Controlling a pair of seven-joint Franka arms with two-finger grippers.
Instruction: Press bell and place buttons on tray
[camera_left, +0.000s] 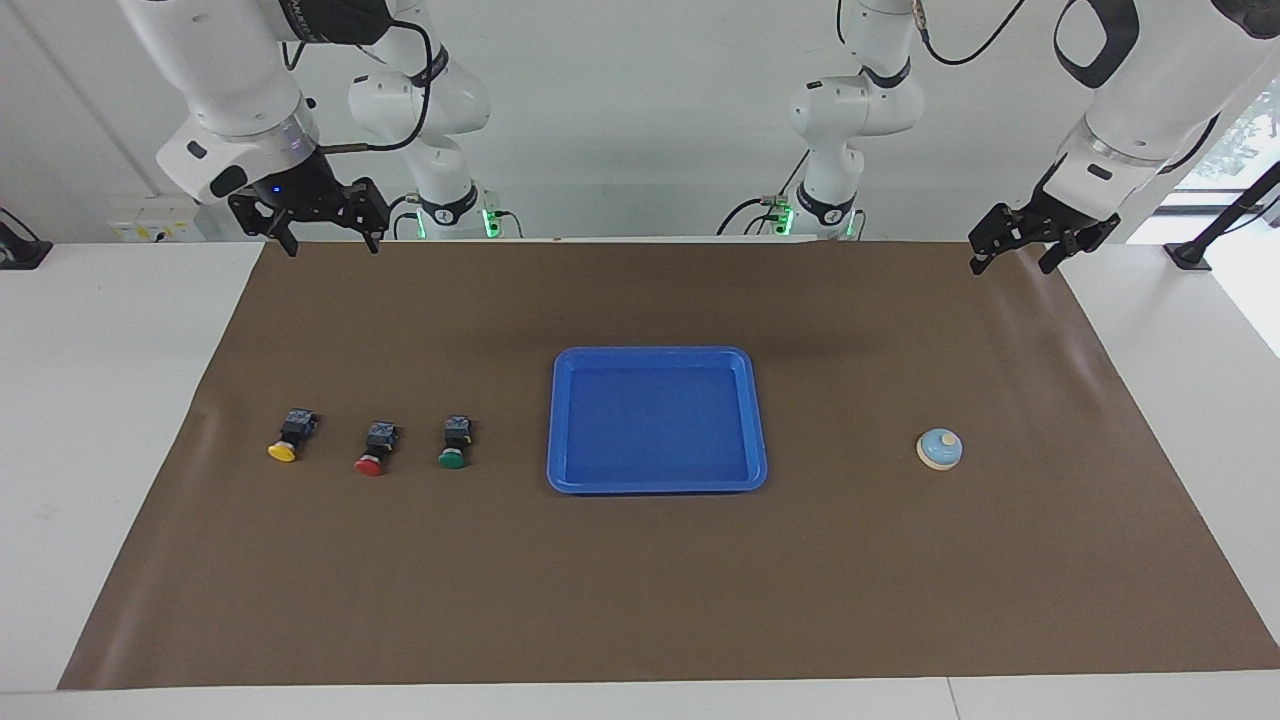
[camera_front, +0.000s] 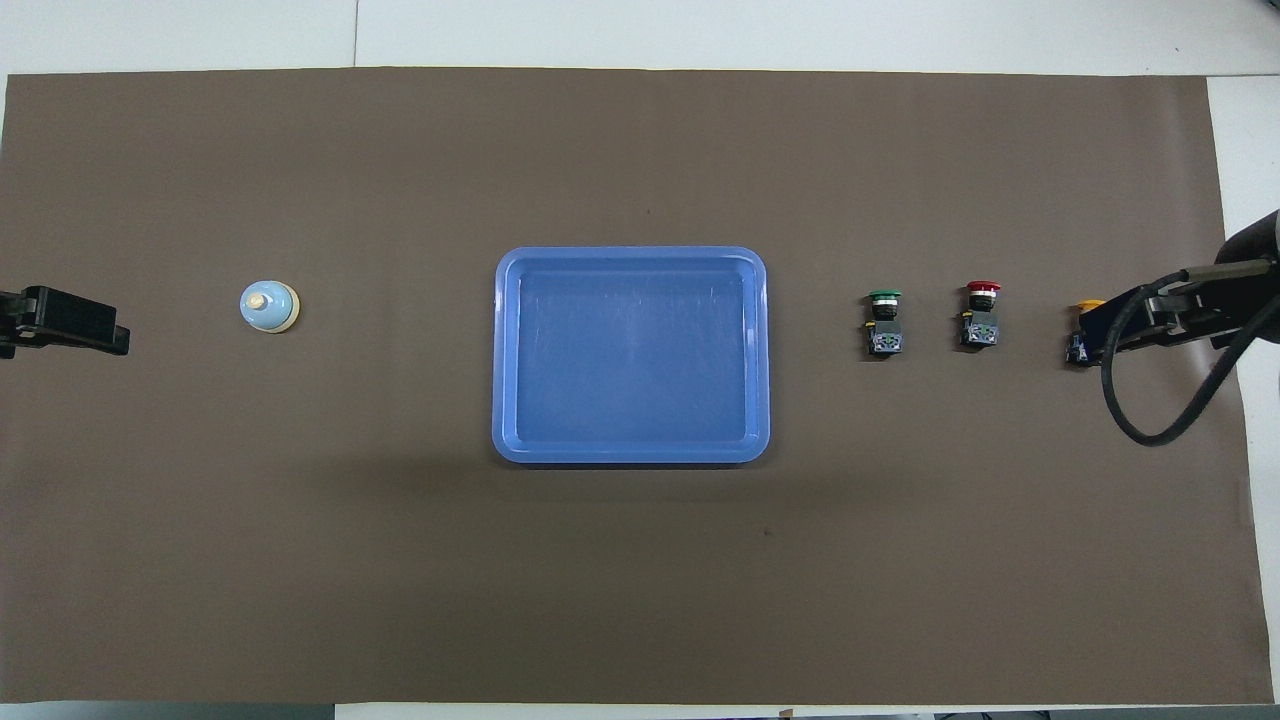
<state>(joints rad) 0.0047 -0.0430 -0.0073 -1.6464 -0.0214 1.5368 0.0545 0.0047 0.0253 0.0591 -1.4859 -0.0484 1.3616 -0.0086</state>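
The bright blue tray (camera_left: 655, 420) (camera_front: 630, 355) lies at the middle of the mat with nothing in it. Toward the left arm's end sits the light blue bell (camera_left: 940, 448) (camera_front: 269, 305). Toward the right arm's end three buttons lie in a row beside the tray: green (camera_left: 455, 445) (camera_front: 885, 325), red (camera_left: 375, 450) (camera_front: 982, 315), yellow (camera_left: 285, 440) (camera_front: 1085, 305). My right gripper (camera_left: 332, 243) (camera_front: 1150, 320) hangs open and empty over the mat's right side; in the overhead view it partly covers the yellow button. My left gripper (camera_left: 1012, 263) (camera_front: 65, 322) hangs open and empty over the mat's left side.
A brown mat (camera_left: 640, 600) covers most of the white table (camera_left: 100, 400). A black cable loop (camera_front: 1150, 425) hangs from the right arm's wrist. Both arm bases stand at the table's edge.
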